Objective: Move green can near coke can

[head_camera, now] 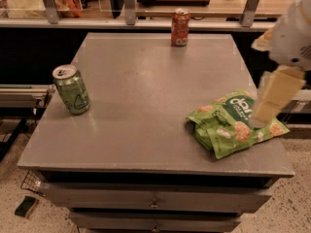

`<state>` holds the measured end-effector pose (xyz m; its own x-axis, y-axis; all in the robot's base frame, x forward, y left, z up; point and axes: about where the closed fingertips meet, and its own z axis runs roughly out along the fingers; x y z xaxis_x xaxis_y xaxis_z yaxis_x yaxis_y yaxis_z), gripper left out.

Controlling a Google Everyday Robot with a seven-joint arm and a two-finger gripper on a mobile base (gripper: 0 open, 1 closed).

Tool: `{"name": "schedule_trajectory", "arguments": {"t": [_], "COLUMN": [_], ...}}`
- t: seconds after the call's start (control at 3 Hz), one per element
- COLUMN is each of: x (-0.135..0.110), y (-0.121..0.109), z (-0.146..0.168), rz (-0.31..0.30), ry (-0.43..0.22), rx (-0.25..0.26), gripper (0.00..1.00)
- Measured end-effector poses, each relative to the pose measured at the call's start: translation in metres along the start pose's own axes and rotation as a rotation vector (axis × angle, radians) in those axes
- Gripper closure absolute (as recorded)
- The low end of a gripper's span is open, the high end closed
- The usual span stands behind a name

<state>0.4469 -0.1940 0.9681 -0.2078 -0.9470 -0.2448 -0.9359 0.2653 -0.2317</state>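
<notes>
The green can point(72, 89) stands upright near the left edge of the grey table point(146, 91). The coke can point(180, 27), red-orange with a silver top, stands upright at the table's far edge, right of the middle. The two cans are far apart. My gripper point(265, 111), pale cream on a white arm, hangs at the right side of the table, well above the right end of the snack bag. It is far from both cans and holds nothing that I can see.
A flat green snack bag point(228, 125) lies at the table's front right. A counter with metal posts point(129, 4) runs behind the table. Drawers point(155, 200) sit under the tabletop. A small dark object point(25, 206) lies on the speckled floor at lower left.
</notes>
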Motion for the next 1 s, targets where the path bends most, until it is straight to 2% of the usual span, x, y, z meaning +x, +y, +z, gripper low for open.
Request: {"name": "schedule_trajectory", "arguments": {"t": [0.33, 0.67, 1.0], "x": [-0.068, -0.153, -0.157], "y": [-0.003, -0.008, -0.01], "z": [0.044, 0.087, 0.087], "rz": [-0.003, 0.0, -0.001], "ry": [-0.123, -0.286, -0.297], "rx": [-0.049, -0.098, -0.091], "gripper": [0.0, 0.0, 0.0]}}
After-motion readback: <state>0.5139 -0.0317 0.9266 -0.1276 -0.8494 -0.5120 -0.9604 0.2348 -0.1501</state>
